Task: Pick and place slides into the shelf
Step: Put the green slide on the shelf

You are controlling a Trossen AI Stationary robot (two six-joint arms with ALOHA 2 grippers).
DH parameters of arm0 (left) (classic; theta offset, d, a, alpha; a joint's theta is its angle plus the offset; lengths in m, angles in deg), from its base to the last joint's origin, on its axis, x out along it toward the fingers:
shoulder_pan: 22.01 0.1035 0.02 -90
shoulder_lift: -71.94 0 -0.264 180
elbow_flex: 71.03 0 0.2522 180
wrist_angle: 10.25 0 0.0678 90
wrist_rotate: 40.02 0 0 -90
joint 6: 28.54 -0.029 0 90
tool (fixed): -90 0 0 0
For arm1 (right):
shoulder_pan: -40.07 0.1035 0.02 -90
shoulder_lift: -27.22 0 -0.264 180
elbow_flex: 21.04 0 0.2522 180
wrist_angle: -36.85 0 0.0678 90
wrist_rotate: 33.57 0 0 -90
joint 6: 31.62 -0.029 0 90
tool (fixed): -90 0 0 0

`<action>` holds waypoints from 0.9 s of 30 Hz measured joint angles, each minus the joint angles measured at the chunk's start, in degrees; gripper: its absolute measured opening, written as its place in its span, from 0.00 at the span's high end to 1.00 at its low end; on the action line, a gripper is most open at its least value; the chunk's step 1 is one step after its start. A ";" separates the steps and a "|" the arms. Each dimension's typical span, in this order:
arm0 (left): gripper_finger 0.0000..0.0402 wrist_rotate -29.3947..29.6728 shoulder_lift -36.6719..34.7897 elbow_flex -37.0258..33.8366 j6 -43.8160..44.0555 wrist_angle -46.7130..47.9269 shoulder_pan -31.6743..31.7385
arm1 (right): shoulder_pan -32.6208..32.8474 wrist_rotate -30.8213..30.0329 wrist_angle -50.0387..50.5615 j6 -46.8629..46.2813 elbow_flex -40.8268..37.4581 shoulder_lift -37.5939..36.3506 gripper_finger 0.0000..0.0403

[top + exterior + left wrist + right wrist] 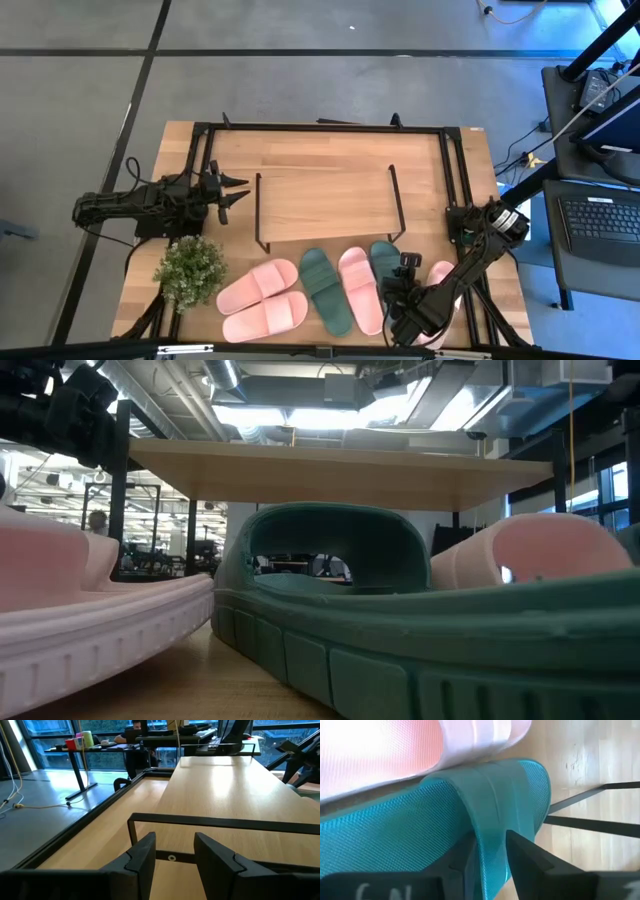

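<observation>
Six slides lie along the table's near edge in the high view: two pink [262, 300] at the left, a green one [325, 290], a pink one [359, 288], a second green slide [383, 257] and a pink one [440, 285] under the right arm. The shelf [325, 205] stands mid-table on thin black wire legs. My right gripper [402, 287] is at the second green slide's strap, not yet shut on it. My left gripper [236, 195] hovers open at the shelf's left end, facing its wire leg [200, 821]. My right gripper has the green slide's strap [492, 827] at its edge between the two open fingers. One finger [462, 865] is on the footbed side under the strap, the other [530, 857] on the strap's outer face. It comes slanting down from the table's right side. Whether the slide is lifted does not show.
A potted plant [190, 270] stands at the near left corner. A black frame [320, 128] runs around the table's far part. In the low view the green slide [400, 620] and pink slides [100, 610] fill the foreground in front of the shelf plank [340, 465].
</observation>
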 joint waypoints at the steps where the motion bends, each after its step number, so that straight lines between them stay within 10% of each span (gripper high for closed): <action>1: 0.68 0.00 0.00 0.00 0.00 -0.02 0.00 | -0.13 -0.10 0.01 0.03 0.00 0.00 0.74; 15: 0.68 0.00 0.00 0.00 0.00 -0.02 0.00 | -0.38 0.52 1.75 1.06 0.96 -0.15 0.97; 27: 0.68 0.01 0.00 0.00 0.00 -0.04 -0.01 | 1.17 6.72 19.17 1.01 25.19 -0.35 0.97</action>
